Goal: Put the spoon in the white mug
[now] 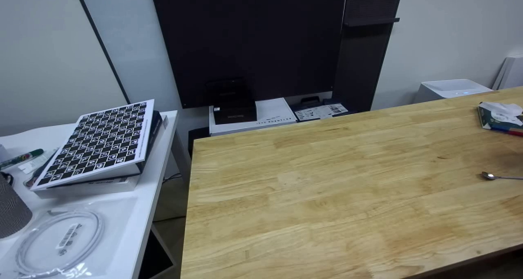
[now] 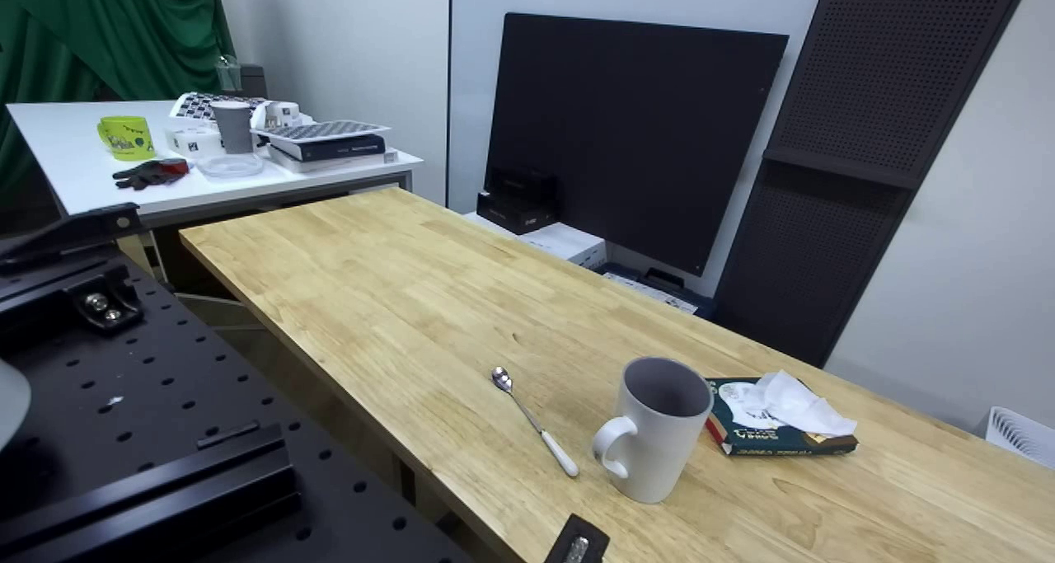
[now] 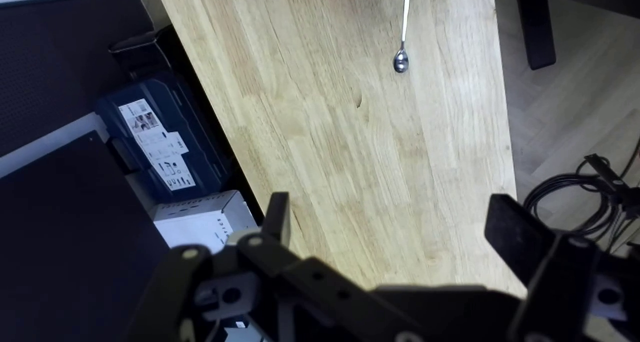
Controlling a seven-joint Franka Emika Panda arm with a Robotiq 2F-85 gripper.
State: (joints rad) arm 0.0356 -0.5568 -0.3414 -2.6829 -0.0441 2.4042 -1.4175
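The slim silver metal spoon with a white handle [image 2: 532,418] lay loose on the pale wooden tabletop [image 2: 354,283], well ahead of the black jaws; in an exterior view its long axis ran from the small oval bowl, far and to the left, to the handle's tip, near and to the right. The wrist view gave the relation on which the reach turned: the jaws stood wide apart with nothing in their grasp, and the spoon lay far beyond them, roughly in line with the middle of the gap, its bowl toward them and its handle cut by the view's far edge. Its length thus ran nearly square to the direction in which the jaws would close, so the approach seemed to call for a move forward and down with little turn of the wrist; as the bowl was the nearer end, reaching the shaft would probably mean passing above it. Just right of the handle's tip, apart from it, the white cylindrical ceramic-looking mug [image 2: 658,448] stood upright, its own handle turned left toward the spoon, perhaps tight for the jaws at that end. Right of the mug and farther off sat a flat dark green cardboard box [image 2: 758,438] with a crumpled white paper tissue [image 2: 799,404] on top.
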